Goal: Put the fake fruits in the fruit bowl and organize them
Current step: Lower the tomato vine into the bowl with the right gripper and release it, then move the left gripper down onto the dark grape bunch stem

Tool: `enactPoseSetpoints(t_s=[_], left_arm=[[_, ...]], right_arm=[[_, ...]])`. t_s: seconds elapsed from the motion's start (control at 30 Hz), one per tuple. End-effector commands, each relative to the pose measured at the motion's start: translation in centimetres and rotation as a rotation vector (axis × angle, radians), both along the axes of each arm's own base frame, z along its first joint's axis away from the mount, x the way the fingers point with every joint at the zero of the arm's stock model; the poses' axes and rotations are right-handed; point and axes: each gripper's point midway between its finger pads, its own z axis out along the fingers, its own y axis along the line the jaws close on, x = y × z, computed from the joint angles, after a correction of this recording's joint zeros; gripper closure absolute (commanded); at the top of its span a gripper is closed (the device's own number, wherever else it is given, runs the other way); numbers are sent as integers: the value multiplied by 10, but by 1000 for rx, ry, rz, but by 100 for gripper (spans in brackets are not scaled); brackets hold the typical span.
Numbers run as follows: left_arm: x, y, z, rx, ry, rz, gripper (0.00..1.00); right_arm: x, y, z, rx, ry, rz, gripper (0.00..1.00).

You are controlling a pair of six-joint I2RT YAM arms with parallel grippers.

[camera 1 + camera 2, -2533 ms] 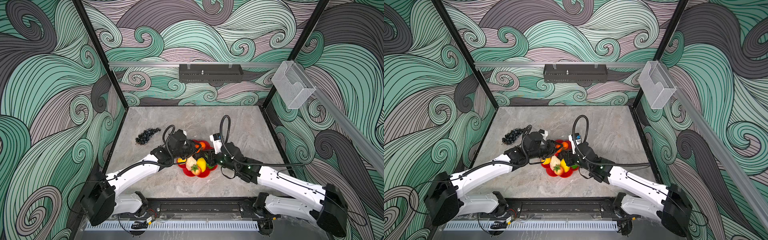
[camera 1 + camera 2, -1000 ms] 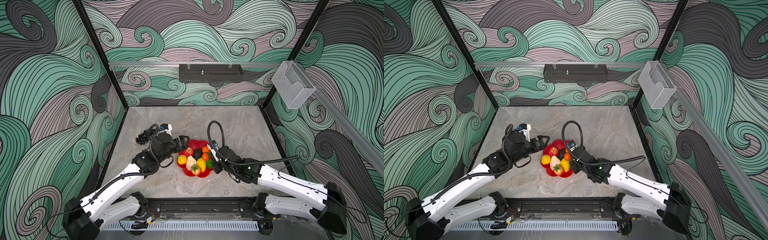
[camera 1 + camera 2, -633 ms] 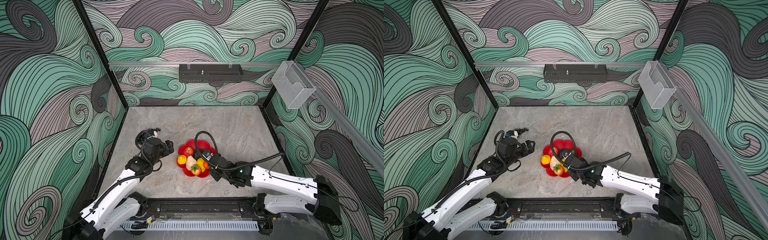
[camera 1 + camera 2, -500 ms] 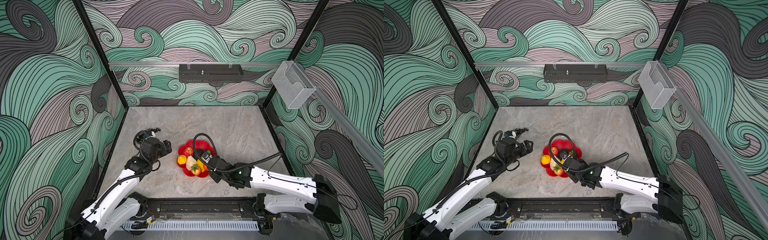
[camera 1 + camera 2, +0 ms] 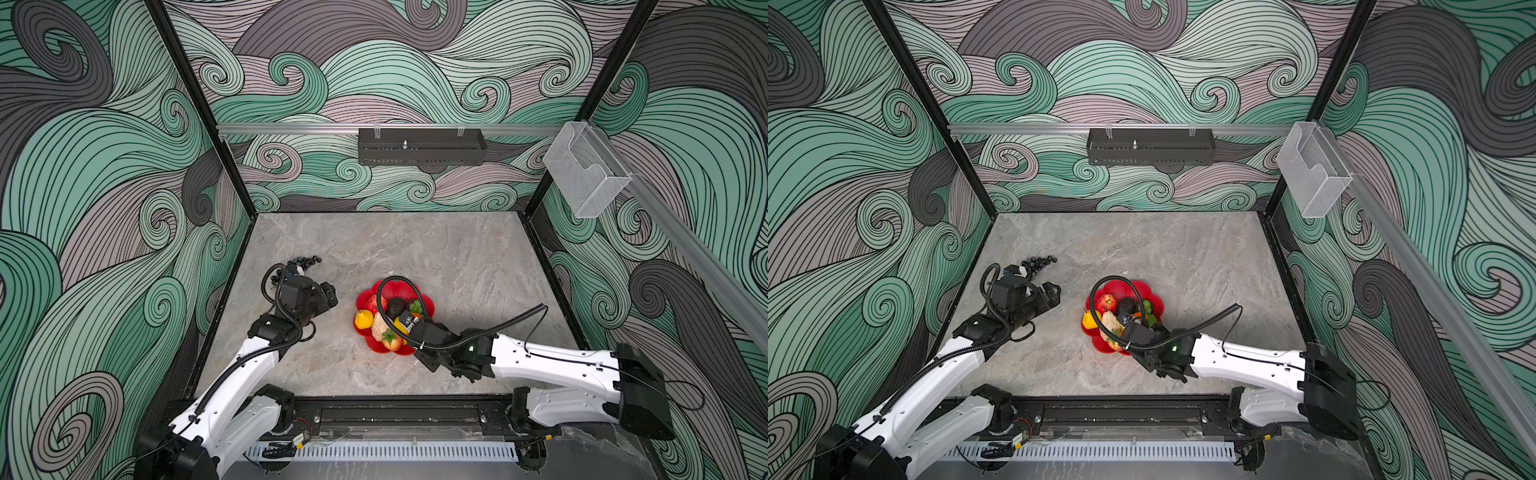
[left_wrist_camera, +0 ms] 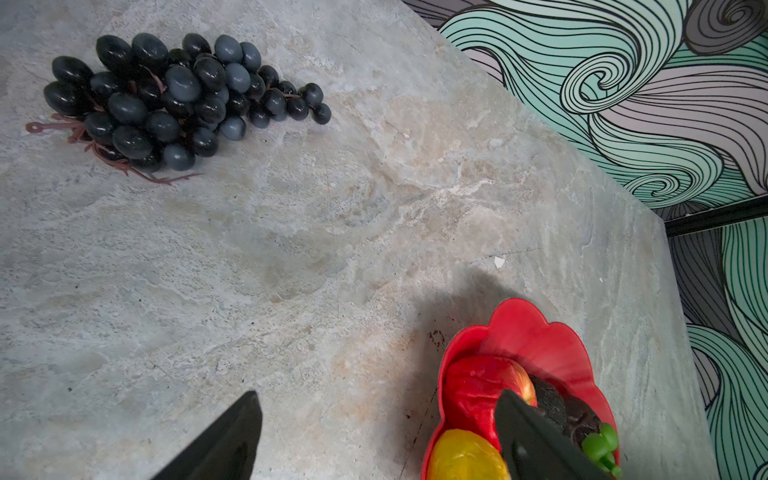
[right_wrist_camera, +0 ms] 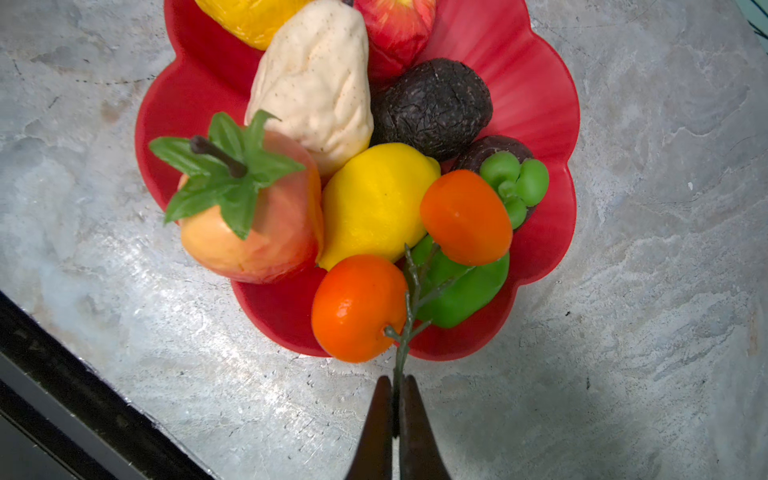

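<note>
Oranges (image 7: 359, 307) over bowl (image 7: 540, 83), stem pinched in closed right jaws; release due next. Left jaws open; grapes (image 6: 174, 99) lie on desk (image 6: 332, 249).

One red fruit bowl (image 7: 536, 104); in it two oranges (image 7: 359, 307) sharing one stem; two yellow lemons (image 7: 376, 203); one beige pear (image 7: 316, 83); one red apple (image 7: 397, 20); one peach-coloured fruit (image 7: 266, 241) with green leaves; one green lime (image 7: 465, 291); one wrinkled dark avocado (image 7: 432, 104); one second dark fruit (image 7: 486, 149), partly hidden; one small green lobed cluster (image 7: 515, 187); one grape bunch (image 6: 166, 99) out on the surface (image 6: 374, 208); one black tray (image 5: 422, 153) and one clear box (image 5: 582, 178) on the walls.
</note>
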Motion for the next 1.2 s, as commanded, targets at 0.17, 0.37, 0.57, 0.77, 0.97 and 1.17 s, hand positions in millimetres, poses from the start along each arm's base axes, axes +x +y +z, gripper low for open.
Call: enactPoseSetpoints(t_s=[0.17, 0.37, 0.57, 0.77, 0.97, 1.17], left_arm=[[2, 1, -3, -14, 17, 8, 10], [5, 0, -1, -19, 33, 7, 10], [10, -3, 0, -12, 67, 1, 10], [24, 3, 11, 52, 127, 34, 10], [43, 30, 19, 199, 224, 162, 10], [51, 85, 1, 274, 224, 327, 19]], right_arm=[[-2, 12, 9, 43, 16, 12, 86], [0, 11, 22, 78, -7, 7, 76], [3, 9, 35, 122, -29, -9, 65], [23, -10, 63, 217, -140, -100, 52], [50, -51, 63, 420, -190, -306, 38], [56, -79, 51, 567, -239, -405, 33]])
